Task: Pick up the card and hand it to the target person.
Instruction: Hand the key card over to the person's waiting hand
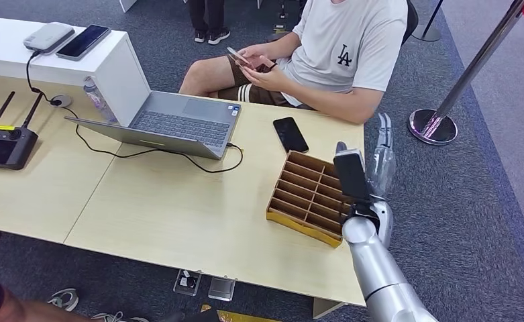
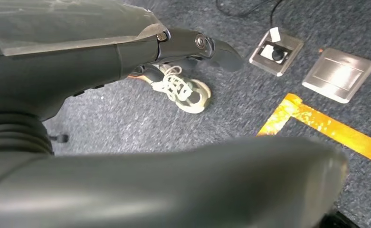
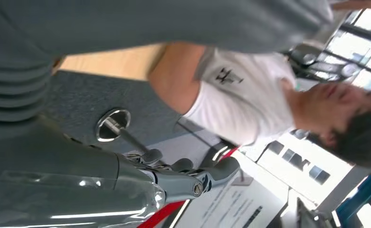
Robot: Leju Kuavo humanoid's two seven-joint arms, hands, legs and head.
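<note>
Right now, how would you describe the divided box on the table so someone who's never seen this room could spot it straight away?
Start at the light wooden table and go to its far right end, near the seated person in a white T-shirt. There, just below a black phone lying flat, sits the yellow-brown cardboard tray. Its grid of narrow slots sets it apart from everything nearby.

We are seeing the person (image 1: 343, 60) sitting at the far edge of the table (image 1: 178, 208), near its right corner, wearing a white T-shirt and holding a phone (image 1: 237, 56) in both hands. We are not making out the card.
</note>
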